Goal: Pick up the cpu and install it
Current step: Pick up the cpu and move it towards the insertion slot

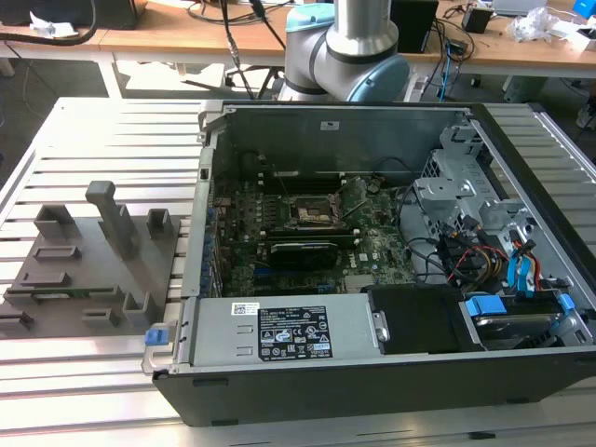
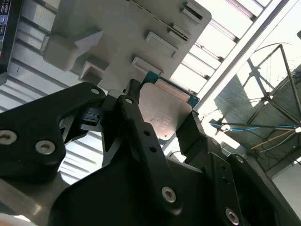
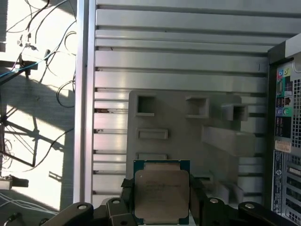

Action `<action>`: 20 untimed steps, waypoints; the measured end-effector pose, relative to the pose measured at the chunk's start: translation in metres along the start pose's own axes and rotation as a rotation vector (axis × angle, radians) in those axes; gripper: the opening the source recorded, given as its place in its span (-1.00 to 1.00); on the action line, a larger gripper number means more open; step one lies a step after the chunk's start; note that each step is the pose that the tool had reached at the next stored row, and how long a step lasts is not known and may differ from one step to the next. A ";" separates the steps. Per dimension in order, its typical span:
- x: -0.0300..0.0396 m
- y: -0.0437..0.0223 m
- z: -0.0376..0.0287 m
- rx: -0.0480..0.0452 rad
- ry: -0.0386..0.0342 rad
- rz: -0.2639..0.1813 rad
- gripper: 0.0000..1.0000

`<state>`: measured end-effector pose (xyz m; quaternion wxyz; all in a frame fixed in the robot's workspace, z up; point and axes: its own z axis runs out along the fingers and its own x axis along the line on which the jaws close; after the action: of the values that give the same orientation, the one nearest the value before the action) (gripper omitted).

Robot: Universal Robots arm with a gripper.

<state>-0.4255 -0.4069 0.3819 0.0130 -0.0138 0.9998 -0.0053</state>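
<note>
The cpu [image 3: 162, 190] is a small square chip with a shiny metal top and a thin green rim. My gripper [image 3: 162, 200] is shut on it, one black finger [image 3: 127, 188] against each side edge. The second wrist view shows the cpu [image 2: 164, 110] from the other side, clamped in the gripper [image 2: 162, 120]. It hangs well above the grey fixture tray [image 3: 188, 141], apart from it. The black socket frame [image 1: 312, 212] sits on the motherboard inside the open computer case [image 1: 372, 372], with nothing in it.
The grey fixture tray [image 1: 93, 270] with upright pegs lies on the slatted metal table at the exterior view's left, beside the case. The arm's base [image 1: 345, 47] stands behind the case. Drive cages and cables [image 1: 484, 242] fill the case's right part.
</note>
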 end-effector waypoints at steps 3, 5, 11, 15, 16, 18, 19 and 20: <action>-0.0001 -0.0001 -0.0061 0.0000 0.0001 0.000 0.09; -0.0003 -0.0001 -0.0117 0.0001 0.0001 0.000 0.09; -0.0006 -0.0003 -0.0249 0.0000 0.0001 0.000 0.09; -0.0008 -0.0004 -0.0313 0.0000 -0.0001 0.000 0.09; -0.0008 -0.0003 -0.0312 -0.0012 -0.0002 0.000 0.09; -0.0008 -0.0003 -0.0314 -0.0012 0.0000 0.000 0.09; -0.0008 -0.0003 -0.0314 -0.0012 0.0000 0.000 0.09; -0.0008 -0.0003 -0.0314 -0.0012 0.0000 0.000 0.09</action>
<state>-0.4255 -0.4069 0.4133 0.0130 -0.0138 0.9998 -0.0047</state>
